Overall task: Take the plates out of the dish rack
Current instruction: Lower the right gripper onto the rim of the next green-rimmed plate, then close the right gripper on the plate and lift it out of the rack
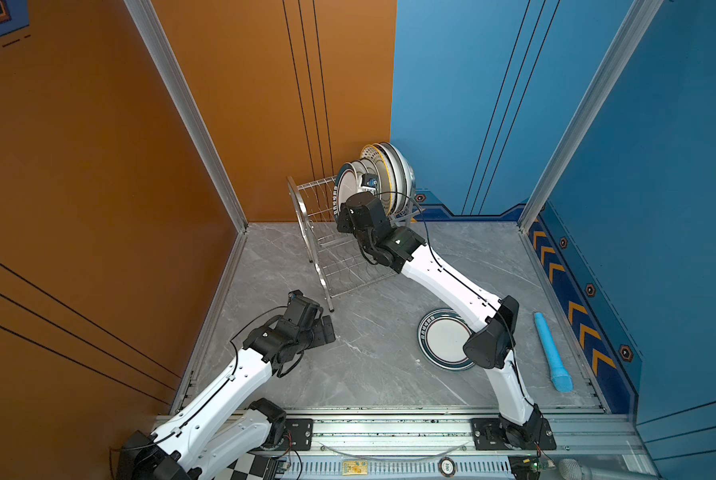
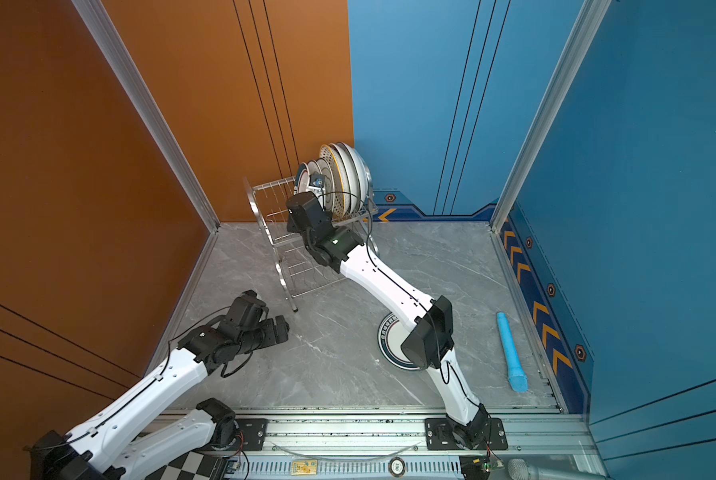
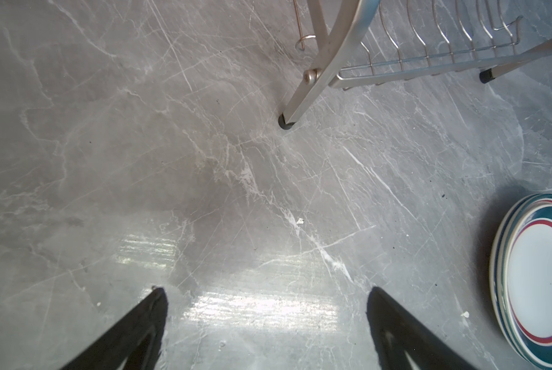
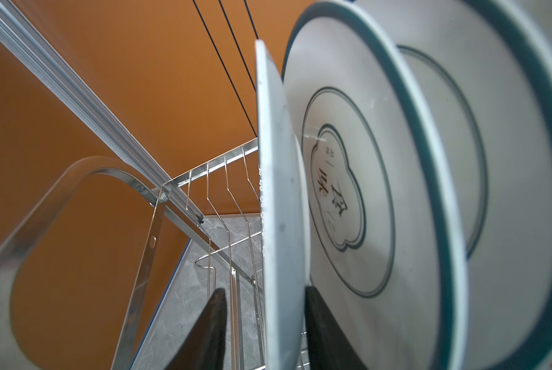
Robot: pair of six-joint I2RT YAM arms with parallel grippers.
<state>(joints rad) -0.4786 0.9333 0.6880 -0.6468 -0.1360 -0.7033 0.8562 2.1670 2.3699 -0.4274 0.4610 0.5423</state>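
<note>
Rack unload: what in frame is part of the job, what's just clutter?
Job: dish rack; plates standing in it; front plate, straddled by the right gripper; stack of plates already flat on the table.
Lying about: blue cylinder near the table's right edge; left gripper, open, holding nothing.

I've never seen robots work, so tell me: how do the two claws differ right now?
The left gripper hangs over the table with nothing between its fingers; the right gripper is raised at the dish rack, its fingers straddling the front plate. The left gripper's fingers stand wider apart than the right gripper's. Both have black fingers, and neither seems to clamp anything yet.
</note>
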